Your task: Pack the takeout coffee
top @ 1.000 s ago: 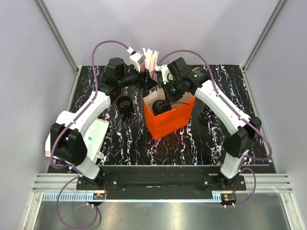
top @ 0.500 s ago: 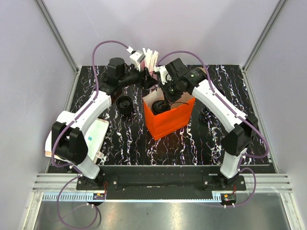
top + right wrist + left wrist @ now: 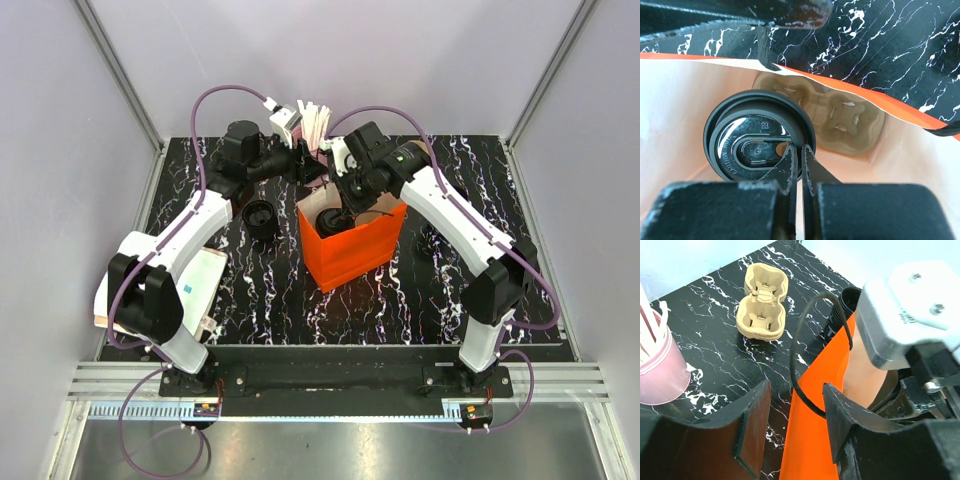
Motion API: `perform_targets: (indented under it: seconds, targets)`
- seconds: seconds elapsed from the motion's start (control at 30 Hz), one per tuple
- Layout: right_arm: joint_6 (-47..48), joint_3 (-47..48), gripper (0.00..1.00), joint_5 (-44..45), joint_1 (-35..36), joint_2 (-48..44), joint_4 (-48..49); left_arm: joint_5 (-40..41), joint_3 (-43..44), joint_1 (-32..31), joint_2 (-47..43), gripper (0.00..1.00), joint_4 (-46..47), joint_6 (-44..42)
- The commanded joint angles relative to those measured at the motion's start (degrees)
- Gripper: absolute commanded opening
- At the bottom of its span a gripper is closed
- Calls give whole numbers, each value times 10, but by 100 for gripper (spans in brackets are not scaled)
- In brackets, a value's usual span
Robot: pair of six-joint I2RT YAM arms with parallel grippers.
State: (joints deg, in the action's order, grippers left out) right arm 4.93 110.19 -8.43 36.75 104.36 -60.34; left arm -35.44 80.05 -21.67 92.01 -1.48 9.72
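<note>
A pink cup full of white sticks stands on the black tabletop, just left of the left hand. A brown cup tray lies farther out, ahead of that hand. A black stack of cups stands right of the tray.

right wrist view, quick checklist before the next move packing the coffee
1. Takeout coffee inside the orange bag: ok.
2. Right gripper shut on the lid's rim: ok, it looks pinched.
3. Cup upright: ok, the lid faces up at the camera. Whether it is seated on the bottom: cannot tell.
4. Cardboard carrier in the bag beside the cup, not on top of it: ok.
5. Left gripper steadying the bag: not ok. Its jaws are open, with the bag's handle between them.
6. Bag standing with its mouth open: ok.
</note>
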Motion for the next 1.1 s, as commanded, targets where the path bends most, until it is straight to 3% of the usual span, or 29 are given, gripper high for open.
perform_targets:
  seconds: [0.0, 1.07]
  targets:
    - [10, -9, 0, 7, 6, 1, 29, -17, -8, 3, -7, 48, 44, 10]
    - [28, -70, 0, 21, 6, -17, 116, -24, -40, 2, -28, 46, 74, 35]
